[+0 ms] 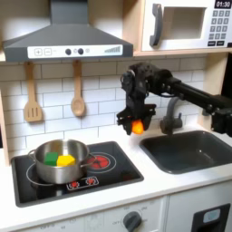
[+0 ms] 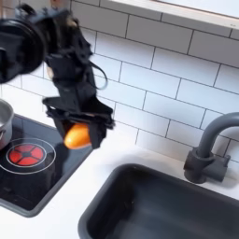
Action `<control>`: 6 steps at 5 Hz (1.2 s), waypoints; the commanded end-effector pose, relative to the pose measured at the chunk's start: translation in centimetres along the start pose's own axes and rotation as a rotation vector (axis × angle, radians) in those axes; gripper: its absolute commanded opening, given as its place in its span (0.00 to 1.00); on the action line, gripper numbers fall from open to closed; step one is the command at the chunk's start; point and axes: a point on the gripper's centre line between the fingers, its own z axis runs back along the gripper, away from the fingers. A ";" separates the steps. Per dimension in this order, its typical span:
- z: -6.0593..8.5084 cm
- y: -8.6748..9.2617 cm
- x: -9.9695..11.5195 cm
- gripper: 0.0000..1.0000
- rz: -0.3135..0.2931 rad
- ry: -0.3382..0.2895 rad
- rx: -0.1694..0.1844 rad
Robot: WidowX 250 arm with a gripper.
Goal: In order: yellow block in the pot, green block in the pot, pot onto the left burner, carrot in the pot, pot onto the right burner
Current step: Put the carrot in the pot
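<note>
The silver pot [image 1: 60, 161] stands on the left half of the black cooktop [image 1: 82, 184] in the first exterior view and hides the burner under it. Inside it lie the yellow block [image 1: 66, 160] and the green block [image 1: 51, 159]. A burner of red rings with a dark centre [image 1: 98, 162] [image 2: 26, 154] lies bare just right of the pot in both exterior views. My gripper [image 1: 138, 123] [image 2: 80, 129] hangs above the counter between cooktop and sink, shut on the orange carrot [image 1: 138, 128] [image 2: 77, 137]. The pot's rim [image 2: 4, 119] shows at the second exterior view's left edge.
A dark sink [image 1: 186, 149] [image 2: 159, 205] with a grey faucet [image 1: 170, 116] [image 2: 210, 149] lies to the right in both exterior views. A wooden spatula [image 1: 33, 95] and spoon [image 1: 78, 91] hang on the tiled wall. Range hood [image 1: 68, 41] and microwave [image 1: 186, 23] sit overhead.
</note>
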 end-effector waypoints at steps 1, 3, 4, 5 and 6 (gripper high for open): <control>2.6 3.5 0.7 0.00 0.079 -0.027 0.011; 2.2 7.5 1.0 0.00 0.162 -0.012 0.051; 1.4 8.7 0.7 0.00 0.189 0.007 0.066; 1.6 10.3 0.5 0.00 0.221 0.005 0.093; 1.9 11.6 0.5 0.00 0.252 0.000 0.110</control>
